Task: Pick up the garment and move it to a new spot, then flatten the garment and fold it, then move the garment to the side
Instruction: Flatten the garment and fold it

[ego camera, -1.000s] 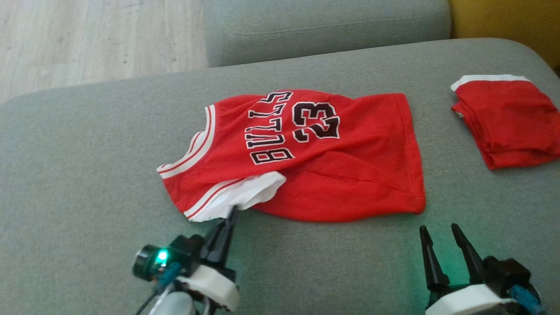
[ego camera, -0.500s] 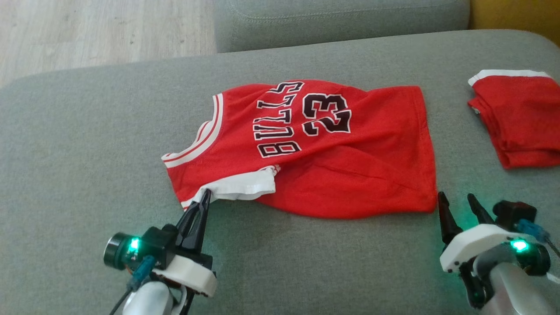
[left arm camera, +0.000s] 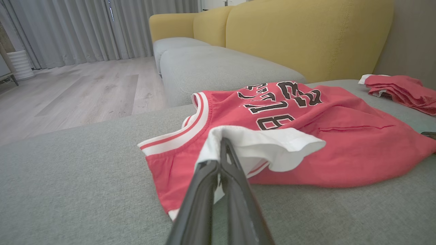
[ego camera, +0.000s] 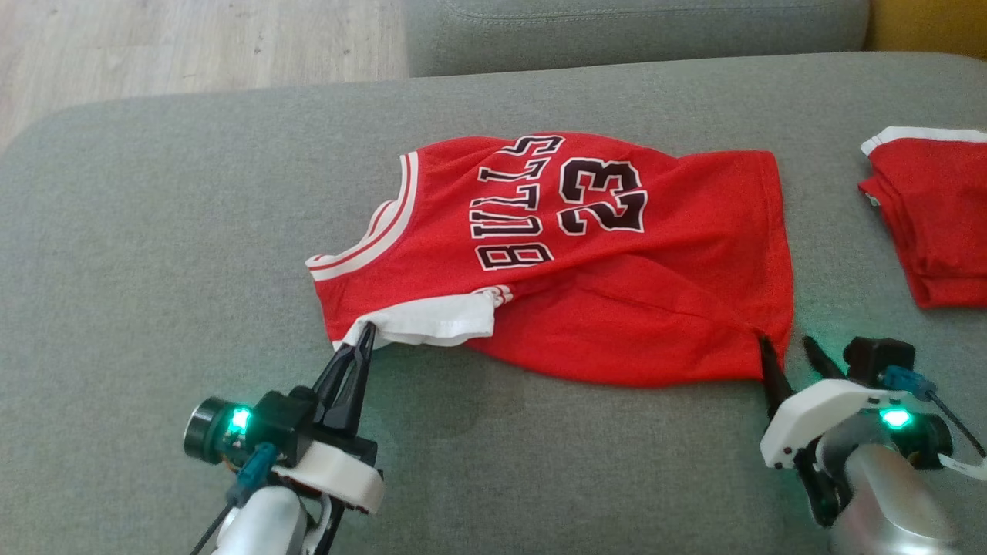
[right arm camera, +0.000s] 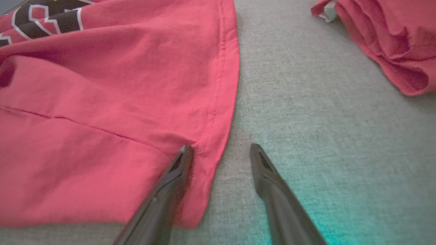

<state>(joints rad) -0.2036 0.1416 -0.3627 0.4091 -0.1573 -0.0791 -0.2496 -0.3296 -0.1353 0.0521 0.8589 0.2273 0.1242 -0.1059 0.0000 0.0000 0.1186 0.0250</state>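
**While jersey (ego camera: 617, 308) is pinched by left claw (ego camera: 364, 331), right claw (ego camera: 786, 343) is starting to close**

White armhole trim is clamped at near edge; hem corner is straddled. Jersey is laid on sofa cushion (ego camera: 154, 231), folded red garment (ego camera: 933, 216) farther right.

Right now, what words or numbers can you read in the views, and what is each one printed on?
"BULLS": black letters edged in white, on the red jersey, lying sideways in the head view.
"23": same style, next to that word on the jersey.
The folded red cloth at the right shows no text.
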